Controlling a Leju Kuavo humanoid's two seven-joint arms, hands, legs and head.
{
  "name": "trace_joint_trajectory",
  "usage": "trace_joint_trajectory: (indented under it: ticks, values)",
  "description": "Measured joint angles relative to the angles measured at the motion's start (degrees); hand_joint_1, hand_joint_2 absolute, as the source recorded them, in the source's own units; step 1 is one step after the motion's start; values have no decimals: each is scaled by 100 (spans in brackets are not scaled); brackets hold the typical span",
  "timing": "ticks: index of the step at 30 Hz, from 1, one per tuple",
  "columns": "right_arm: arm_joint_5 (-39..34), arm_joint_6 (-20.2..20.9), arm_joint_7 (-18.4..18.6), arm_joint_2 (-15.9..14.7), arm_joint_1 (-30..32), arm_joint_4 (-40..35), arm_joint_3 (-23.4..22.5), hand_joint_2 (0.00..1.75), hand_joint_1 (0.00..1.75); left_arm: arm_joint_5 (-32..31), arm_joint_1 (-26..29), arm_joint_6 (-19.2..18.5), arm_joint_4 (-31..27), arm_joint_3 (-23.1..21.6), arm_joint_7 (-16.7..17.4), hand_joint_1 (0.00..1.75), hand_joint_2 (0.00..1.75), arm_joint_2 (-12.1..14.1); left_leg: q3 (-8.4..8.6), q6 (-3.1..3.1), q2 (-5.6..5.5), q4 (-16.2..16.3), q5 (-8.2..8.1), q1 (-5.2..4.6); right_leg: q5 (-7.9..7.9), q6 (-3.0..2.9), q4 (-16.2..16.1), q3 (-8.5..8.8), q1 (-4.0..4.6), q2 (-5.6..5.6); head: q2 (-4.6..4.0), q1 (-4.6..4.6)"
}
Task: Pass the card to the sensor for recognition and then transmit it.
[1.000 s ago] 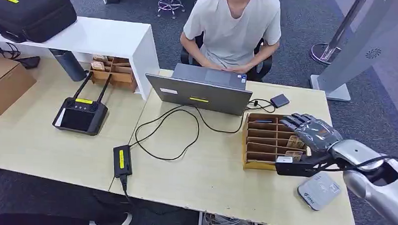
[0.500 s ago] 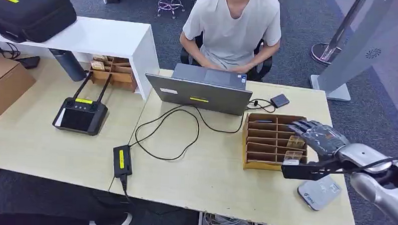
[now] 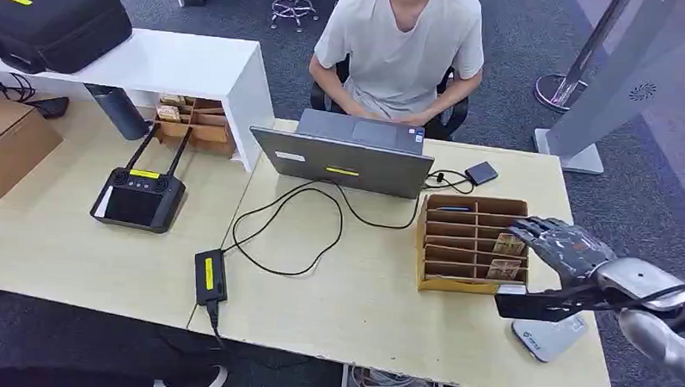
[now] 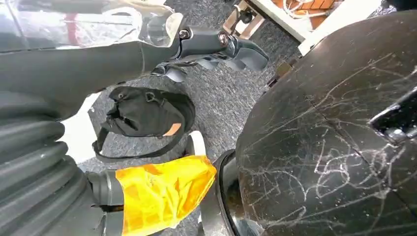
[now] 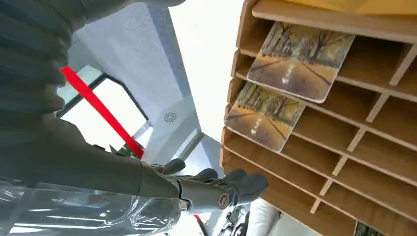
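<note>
Right hand (image 3: 561, 244) hovers at the card rack's (image 3: 432, 248) right edge, fingers spread, holding nothing. Two cards (image 3: 506, 255) sit in adjacent rack slots. One sensor (image 3: 547, 337) near the hand. Left hand (image 4: 216, 46) hangs empty, fingers loosely apart.

Evenly and brightly lit from overhead; soft, short shadows under the laptop (image 3: 344, 159) and card rack (image 3: 471, 243). Sharp focus across the head view. Blown-out white background in the right wrist view. Glare on clear plastic near the left hand (image 4: 216, 46).
</note>
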Motion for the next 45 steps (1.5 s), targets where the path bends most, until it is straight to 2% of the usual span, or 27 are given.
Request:
trace_joint_trajectory:
  ticks: [12, 31, 32, 33, 37, 43, 44, 45]
  values:
    - [-98, 13, -18, -33, 413, 46, -22, 175, 0, -4, 19, -26, 13, 68, -11, 0, 175, -11, -1, 0, 0, 0, 0, 0, 0, 0, -1, -1, 0, 0, 0, 2]
    - [-120, 42, -17, -33, 525, 79, -22, 175, 0, -7, 17, 0, 59, 74, 48, 0, 175, -52, -1, 0, 0, 0, 0, 0, 0, 0, 0, -1, 0, 0, 0, 2]
    - [-129, 63, 7, -33, 526, 55, -20, 175, 143, 0, 17, -20, 59, 74, 63, 0, 175, -55, -1, 0, 0, 0, 0, 0, 0, 0, 0, -1, 0, 0, 0, 2]
    - [-142, 90, 39, -33, 526, 35, -20, 175, 175, 18, 17, -57, 59, 76, 66, 0, 175, -59, -1, 0, 0, 0, 0, 0, 0, 0, 0, -1, 0, 0, 0, 0]
    - [-146, 44, -63, -33, 521, 46, -22, 175, 175, 4, 20, -39, 59, 81, 59, 0, 175, -61, -1, 0, 0, 0, 0, 0, 0, 0, 0, -1, 0, 0, 0, 0]
    - [-186, 33, -15, -33, 496, -44, -33, 175, 175, 2, 27, -28, 59, 92, 125, 0, 175, -66, 0, 0, -1, 0, 0, 0, 0, 0, 0, 0, 0, -1, 0, 2]
    - [-186, 37, -7, -33, 497, -48, -33, 175, 164, 2, 28, -26, 59, 100, 127, 0, 175, -66, 0, 0, -1, 0, 0, 0, 0, 0, 0, 0, 0, -1, 0, 0]
    - [-186, 42, 0, -33, 501, -48, -33, 175, 162, 4, 31, -28, 59, 105, 133, 0, 175, -66, -1, 0, -1, 0, 0, 0, 0, 0, -1, 0, 0, -1, 0, 2]
